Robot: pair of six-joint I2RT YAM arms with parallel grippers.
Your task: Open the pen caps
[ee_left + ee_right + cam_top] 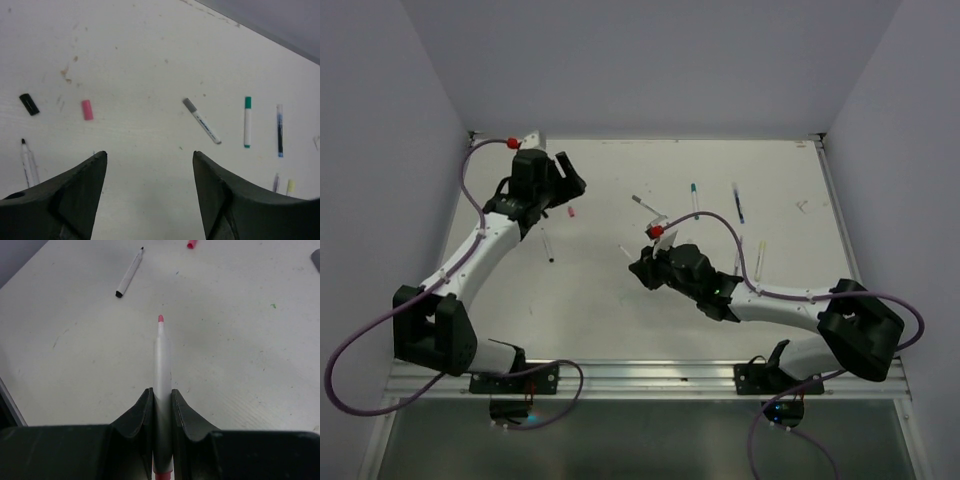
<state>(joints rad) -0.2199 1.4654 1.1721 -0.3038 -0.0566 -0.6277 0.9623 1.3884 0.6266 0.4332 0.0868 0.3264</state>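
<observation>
My right gripper (161, 390) is shut on a white pen (160, 355) whose bare pink tip points away from me; it hovers mid-table in the top view (638, 262). My left gripper (150, 152) is open and empty over the table's far left (572, 178). In front of it lie a loose black cap (29, 104), a loose pink cap (87, 109), a grey-capped pen (201, 121), a green-capped pen (247, 121) and a blue pen (279, 130). An uncapped black-tipped pen (27, 161) lies at its left, and shows in the right wrist view (129, 272).
A yellow-capped pen (761, 255) lies right of my right arm's cable. A small pale piece (802, 205) lies near the table's right edge. White walls close the table on the left, back and right.
</observation>
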